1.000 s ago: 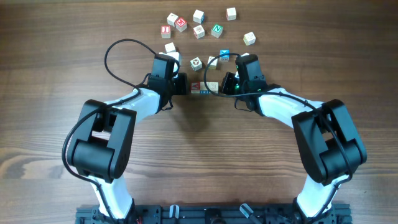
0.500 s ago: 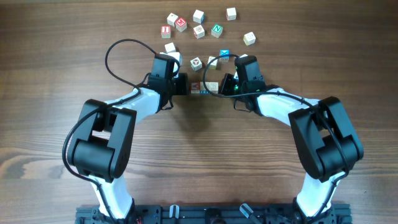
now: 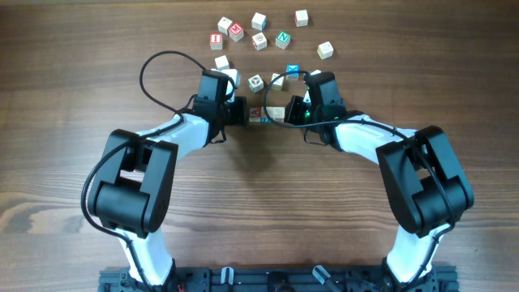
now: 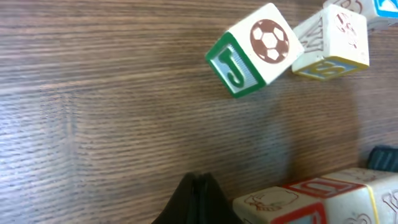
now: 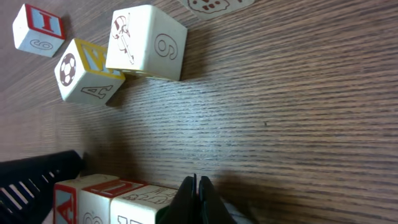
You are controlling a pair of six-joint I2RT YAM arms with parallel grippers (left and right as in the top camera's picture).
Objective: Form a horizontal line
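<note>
A short row of pale wooden letter cubes lies on the table between my two grippers, making the horizontal line. My left gripper is shut and empty at the row's left end. In the left wrist view its tips stand just beside the end cube, which has red edges. My right gripper is also shut and empty, at the row's right end. In the right wrist view its tips sit against the nearest cube, with a red-edged cube beyond it.
Loose letter cubes lie just behind the row: a green J cube with a football, a yellow-edged cube, a 9 cube and an A cube. Several more cubes are scattered at the table's far side.
The right arm has shifted very slightly to the left. The cubes have stayed put, and the left arm has shifted very slightly to the right.
</note>
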